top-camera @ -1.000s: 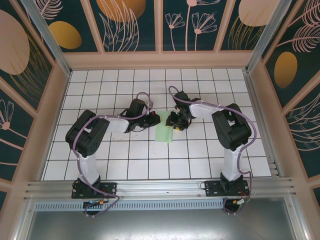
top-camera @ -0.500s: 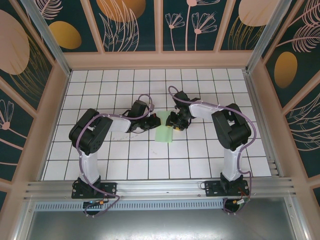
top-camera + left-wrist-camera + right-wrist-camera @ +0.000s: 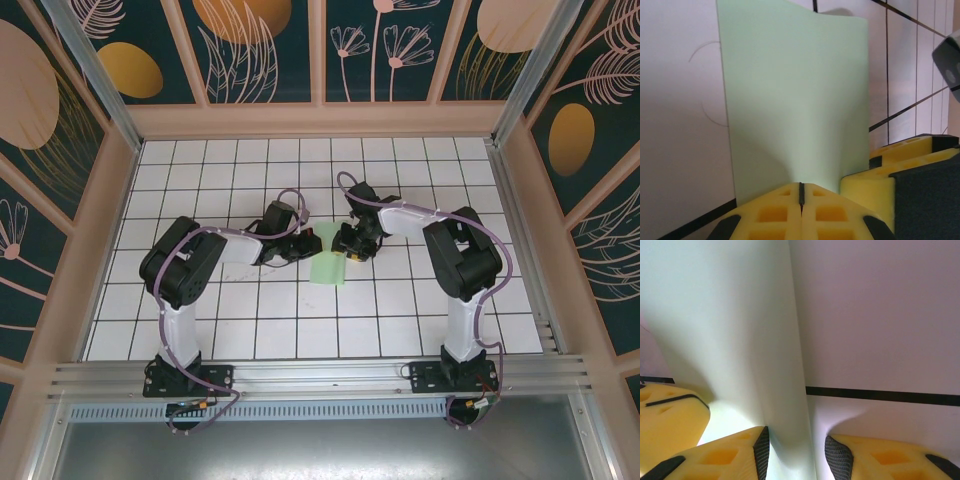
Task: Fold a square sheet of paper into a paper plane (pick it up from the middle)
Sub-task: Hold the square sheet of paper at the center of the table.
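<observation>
Sheet seemingly pinched by closed left end effector; right end effector half-open.

Pale mint-green sheet of paper, folded narrow, slightly curved.

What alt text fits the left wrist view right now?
The left gripper, shut, pinches the middle of a pale green paper that stretches away over the white tiled table. Another yellow finger sits by the paper's lower right.
</observation>
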Motion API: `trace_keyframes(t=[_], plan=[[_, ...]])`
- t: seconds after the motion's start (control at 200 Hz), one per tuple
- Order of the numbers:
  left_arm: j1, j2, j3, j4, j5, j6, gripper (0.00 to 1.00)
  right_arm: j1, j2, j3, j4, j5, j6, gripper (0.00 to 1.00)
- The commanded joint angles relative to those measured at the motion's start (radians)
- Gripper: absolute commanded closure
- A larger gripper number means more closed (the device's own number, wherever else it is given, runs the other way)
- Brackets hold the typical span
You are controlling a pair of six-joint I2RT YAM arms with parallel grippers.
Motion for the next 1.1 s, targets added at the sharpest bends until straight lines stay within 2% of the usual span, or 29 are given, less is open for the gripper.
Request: trace_keyframes(t=[0.0, 0.185, 0.435, 0.671, 0.941, 1.011, 1.096], plan=[[-0.005, 0.019, 0.023, -0.015, 0.013, 0.022, 1.0, 0.036, 0.332, -0.124, 0.099, 0.164, -0.012, 0.55], [-0.005, 0.022, 0.025, -0.042, -0.002, 0.026, 1.0, 0.036, 0.336, -0.127, 0.101, 0.162, -0.005, 0.55], [-0.004, 0.056, 0.031, -0.19, -0.081, 0.069, 1.0, 0.035, 0.286, -0.124, 0.098, 0.149, -0.002, 0.55], [-0.005, 0.08, -0.016, -0.24, -0.136, 0.091, 1.0, 0.031, 0.04, -0.135, 0.126, 0.102, 0.018, 0.52], [-0.005, 0.107, -0.047, -0.237, -0.165, 0.092, 1.0, 0.033, -0.279, -0.156, 0.169, 0.16, 0.016, 0.46], [-0.005, 0.108, -0.056, -0.215, -0.159, 0.081, 1.0, 0.033, -0.32, -0.18, 0.218, 0.145, 0.023, 0.49], [-0.005, 0.111, -0.058, -0.206, -0.152, 0.078, 1.0, 0.034, -0.331, -0.19, 0.27, 0.107, 0.034, 0.58]])
